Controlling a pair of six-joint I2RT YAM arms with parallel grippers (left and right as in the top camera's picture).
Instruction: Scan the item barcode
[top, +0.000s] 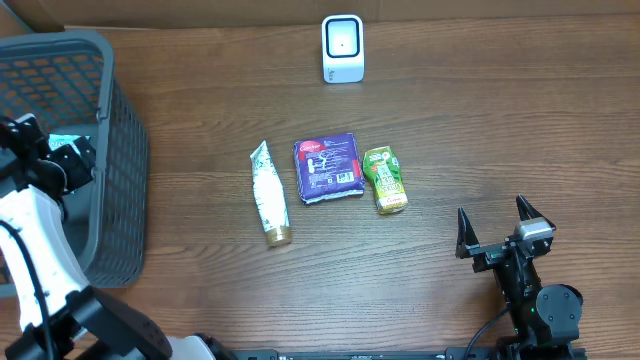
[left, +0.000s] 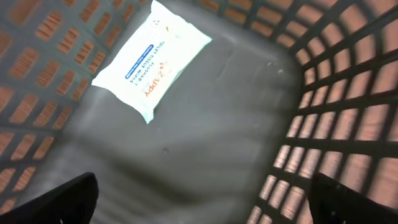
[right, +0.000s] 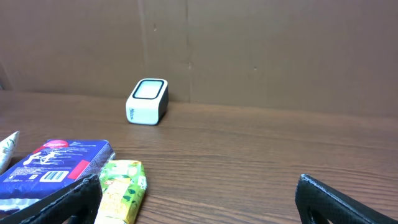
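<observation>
Down in the grey lattice basket (left: 323, 93) a flat, soft white wipes pack (left: 152, 59) lies below my wide-spread left fingers (left: 56, 202), while my right fingers (right: 348, 202), also spread, face the boxy, rounded white scanner (top: 342, 48) across the wood-grain bench (top: 480, 120).

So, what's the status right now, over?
Left gripper open over basket, wipes inside. Right gripper open, empty. Tube, pack, pouch lie before scanner. Nothing blocking.
</observation>
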